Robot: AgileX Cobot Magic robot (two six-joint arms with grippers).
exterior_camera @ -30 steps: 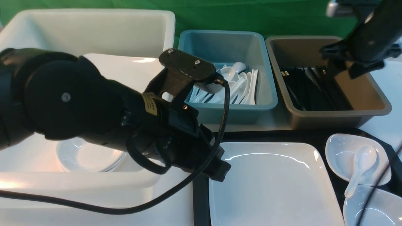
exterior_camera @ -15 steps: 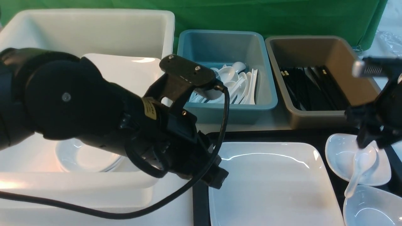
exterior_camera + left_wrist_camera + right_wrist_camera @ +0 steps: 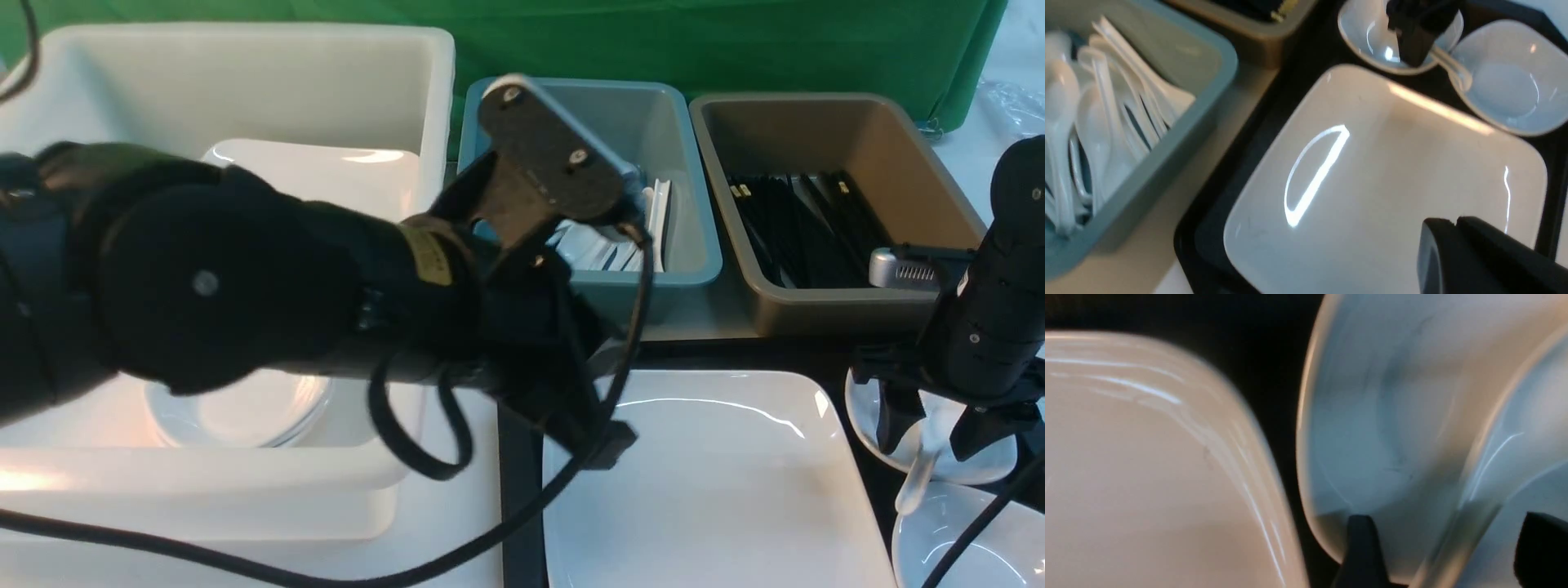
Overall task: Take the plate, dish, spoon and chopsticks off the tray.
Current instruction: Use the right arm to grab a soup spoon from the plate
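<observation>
The large white plate [image 3: 718, 474] lies on the black tray [image 3: 520, 490]. To its right a small white dish [image 3: 865, 400] holds the white spoon [image 3: 914, 482], whose handle rests on a second dish [image 3: 963, 547]. My right gripper [image 3: 931, 429] stands open low over the first dish, one finger on each side of the spoon handle [image 3: 1457, 535] without gripping it. At the plate's left edge my left gripper [image 3: 604, 441] hovers, its jaws shut on nothing [image 3: 1455, 222]. Black chopsticks [image 3: 808, 229] lie in the brown bin; none shows on the tray.
Behind the tray stand a blue bin [image 3: 694, 245] of white spoons and a brown bin [image 3: 939, 204]. A deep white bin [image 3: 245, 82] on the left holds a large plate [image 3: 326, 180] and stacked dishes [image 3: 237, 408]. My left arm hides much of the middle.
My right arm has come down from above the brown bin to the dish with the spoon, and its jaws have widened. My left arm has shifted right and up over the plate's edge.
</observation>
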